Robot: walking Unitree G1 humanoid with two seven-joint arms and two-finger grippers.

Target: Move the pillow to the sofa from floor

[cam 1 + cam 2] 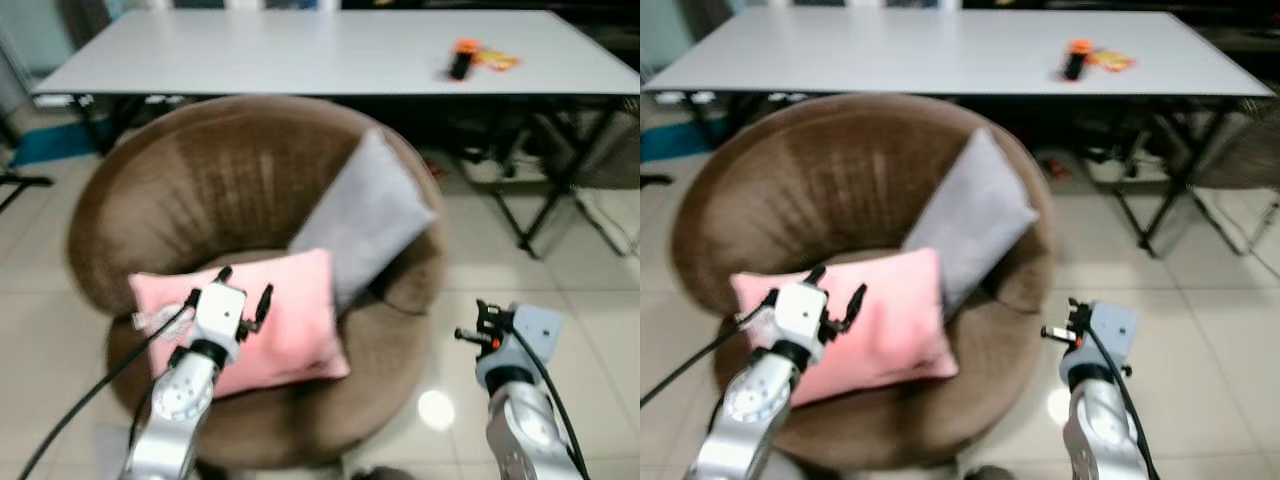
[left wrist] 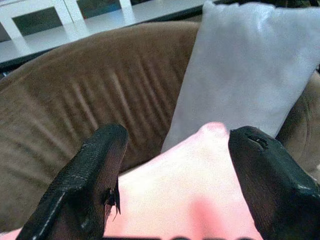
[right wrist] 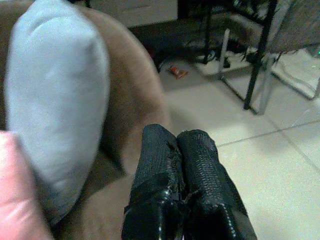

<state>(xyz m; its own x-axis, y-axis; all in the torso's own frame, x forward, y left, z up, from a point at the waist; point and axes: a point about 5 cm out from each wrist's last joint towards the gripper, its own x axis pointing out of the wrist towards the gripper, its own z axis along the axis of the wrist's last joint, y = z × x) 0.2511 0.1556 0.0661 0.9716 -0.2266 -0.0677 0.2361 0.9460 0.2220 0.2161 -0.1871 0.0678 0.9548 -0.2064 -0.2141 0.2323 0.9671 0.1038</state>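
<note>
Pillow — the pink one — lies on the seat of the round brown sofa, the left gripper spread wide over it and holding nothing, so placing looks done and the arm need only draw back, while the right gripper hangs closed and empty beside a grey cushion — pale tile floor and a white table beyond.

A long white table stands at the back, on thin black legs. Near its right end lie a small black and orange thing and a bright wrapper, just beside each other. The floor is made of big pale shiny tiles, and one round spot of light shines on it.
</note>
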